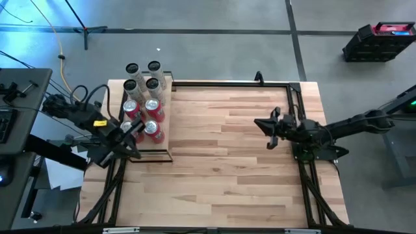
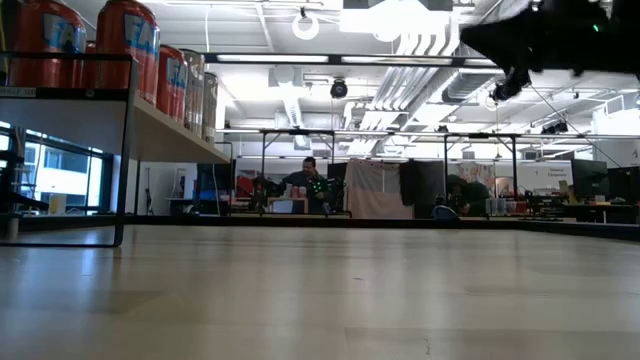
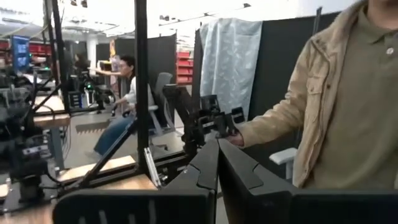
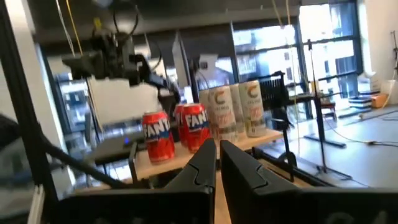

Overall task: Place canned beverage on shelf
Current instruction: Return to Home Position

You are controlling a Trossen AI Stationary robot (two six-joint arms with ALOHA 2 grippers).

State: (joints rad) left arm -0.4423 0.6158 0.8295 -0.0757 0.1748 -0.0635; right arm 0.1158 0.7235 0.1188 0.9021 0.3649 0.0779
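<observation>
Returning both arms to rest looks to be the step in hand: every can in view stands on the shelf [image 1: 166,117] and neither pincer carries one. Shelf: at the left far corner of the table [image 1: 227,175], long side along the table's left edge. White cans [image 1: 153,83]: four, upright, two by two at the shelf's far end. Red cans [image 1: 152,106]: upright, in rows just beside the white ones, filling the other end; one partly hidden under the left arm. Left gripper [image 1: 135,129]: over the outermost red cans, well above them, not touching; its fingers [image 3: 199,171] are drawn together to a slit, nothing between them. Right gripper [image 1: 270,127]: above the table's right half, well apart from the shelf, pointed toward it; its fingers [image 4: 244,171] are likewise all but closed, holding nothing. Person [image 3: 351,93]: tan jacket, standing beyond the table, ahead of the left gripper. Next move, by judgement: the left arm needs to lift and draw back toward its own side without brushing the red cans, which stand well below it; the right arm has open space for its retreat.
</observation>
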